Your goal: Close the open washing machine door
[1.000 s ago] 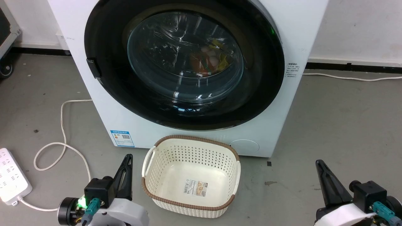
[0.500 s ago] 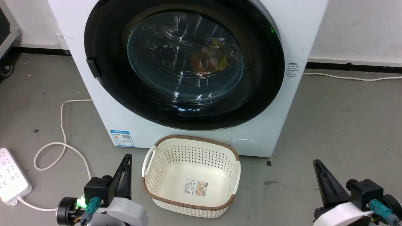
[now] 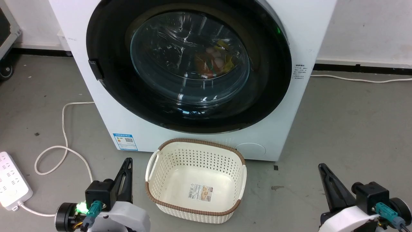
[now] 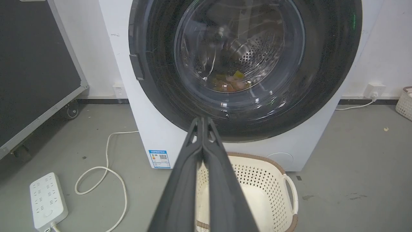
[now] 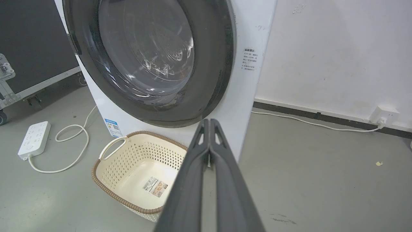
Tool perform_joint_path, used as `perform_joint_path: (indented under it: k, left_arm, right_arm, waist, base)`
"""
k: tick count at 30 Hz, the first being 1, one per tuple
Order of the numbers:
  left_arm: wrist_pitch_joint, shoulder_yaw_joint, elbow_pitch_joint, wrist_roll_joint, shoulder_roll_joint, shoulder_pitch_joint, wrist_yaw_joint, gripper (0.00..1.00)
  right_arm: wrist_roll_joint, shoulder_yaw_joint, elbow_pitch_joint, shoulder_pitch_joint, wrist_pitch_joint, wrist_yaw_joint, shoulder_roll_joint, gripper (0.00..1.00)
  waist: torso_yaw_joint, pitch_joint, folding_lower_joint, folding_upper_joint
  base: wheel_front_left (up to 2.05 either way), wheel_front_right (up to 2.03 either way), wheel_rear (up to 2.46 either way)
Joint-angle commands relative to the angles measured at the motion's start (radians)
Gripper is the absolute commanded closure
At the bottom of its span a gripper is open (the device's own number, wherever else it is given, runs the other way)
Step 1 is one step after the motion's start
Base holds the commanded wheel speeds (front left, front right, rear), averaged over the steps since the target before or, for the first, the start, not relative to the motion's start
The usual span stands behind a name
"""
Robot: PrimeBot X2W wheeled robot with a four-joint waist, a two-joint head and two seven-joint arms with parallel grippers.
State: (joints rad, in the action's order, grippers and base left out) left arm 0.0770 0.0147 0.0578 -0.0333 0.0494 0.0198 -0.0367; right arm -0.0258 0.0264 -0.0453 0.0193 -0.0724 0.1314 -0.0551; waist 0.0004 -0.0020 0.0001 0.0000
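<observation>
Both pinched closed and empty, left hand (image 3: pixel 128 162) lower left, right hand (image 3: pixel 323 168) lower right, parked because door (image 3: pixel 190 61) looks latched.

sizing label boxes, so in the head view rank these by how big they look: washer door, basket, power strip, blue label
1. washing machine door
2. basket
3. power strip, partly cut off at the picture's left edge
4. blue label

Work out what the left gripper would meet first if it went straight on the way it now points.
Probably the lower black rim of the washing machine door; the left gripper, shut, lines up with it, though depth is unclear.
</observation>
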Motion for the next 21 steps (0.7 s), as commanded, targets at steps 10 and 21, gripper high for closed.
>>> perform_joint_path:
  k: [10,21]
  left_arm:
    - [-0.027,-0.007,-0.021,0.016,0.001,-0.014,0.014,1.0]
    - [-0.049,-0.01,-0.037,0.024,0.001,-0.017,0.024,1.0]
  right_arm:
    - [0.011,-0.009,0.02,-0.014,0.022,-0.001,0.004,1.0]
    - [0.017,-0.017,0.031,-0.016,0.045,-0.001,0.004,1.0]
  waist:
    - [0.0,0.001,-0.0001,0.0]
    - [0.0,0.001,-0.0001,0.0]
  base:
    - [0.0,0.0,0.0]
    - [0.0,0.0,0.0]
